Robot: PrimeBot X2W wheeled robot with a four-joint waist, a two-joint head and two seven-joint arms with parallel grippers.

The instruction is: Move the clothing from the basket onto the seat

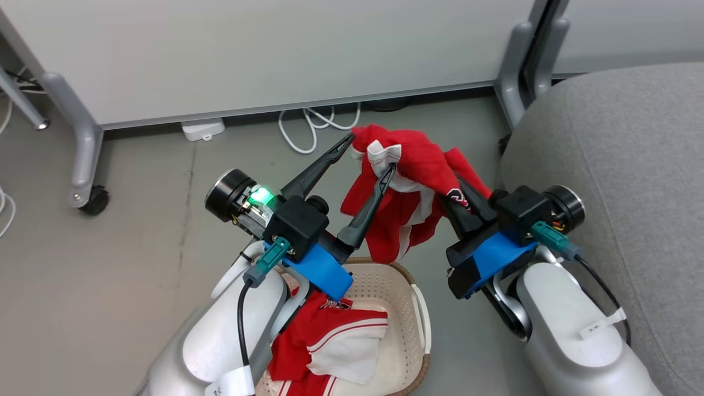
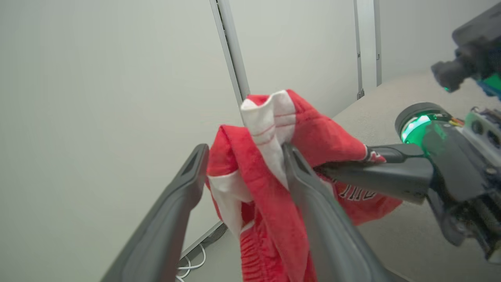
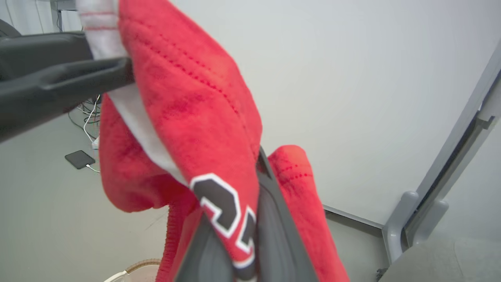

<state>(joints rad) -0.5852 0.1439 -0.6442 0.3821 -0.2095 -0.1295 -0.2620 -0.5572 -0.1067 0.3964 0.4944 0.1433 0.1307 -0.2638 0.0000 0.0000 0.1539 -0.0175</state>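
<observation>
In the head view the carrying step is in hand: a red garment (image 1: 407, 181) hangs in the air above the floor (image 1: 137, 220), beyond the basket (image 1: 410, 278) and left of the seat (image 1: 616, 154). It is pinched in the closed right end effector (image 1: 459, 201), while the left end effector (image 1: 367, 157) stands wide, its fingers either side of the white-trimmed edge and gripping nothing. More red-and-white clothes (image 1: 330, 341) lie crumpled in the basket, a perforated cream tub with a brown woven-look rim. The seat is a broad, rounded grey fabric cushion just right of the right arm. The next move, I judge, calls for the left fingers to clear the folds and the right arm to swing the limp cloth over the cushion before letting go. The left wrist view shows the spread fingers (image 2: 176, 203) with soft, napped-looking cloth between them, touching one. The right wrist view shows dark fingers clamped on a fold bearing black, white-edged numerals (image 3: 219, 203), with dotted stitch lines crossing the red.
</observation>
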